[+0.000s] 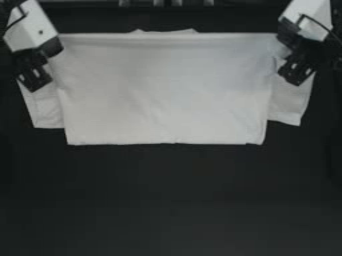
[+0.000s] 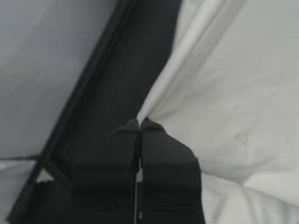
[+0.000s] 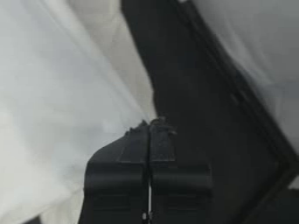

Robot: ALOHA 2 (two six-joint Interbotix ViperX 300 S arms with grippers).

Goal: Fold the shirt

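Shirt [image 1: 160, 90] lies across the table's [image 1: 167, 200] far half, long axis side to side, already doubled. Your left gripper [image 1: 35, 80] and right gripper [image 1: 294, 71] each pinch a top corner shut, equally near, and both sleeves lie just outward of the body.
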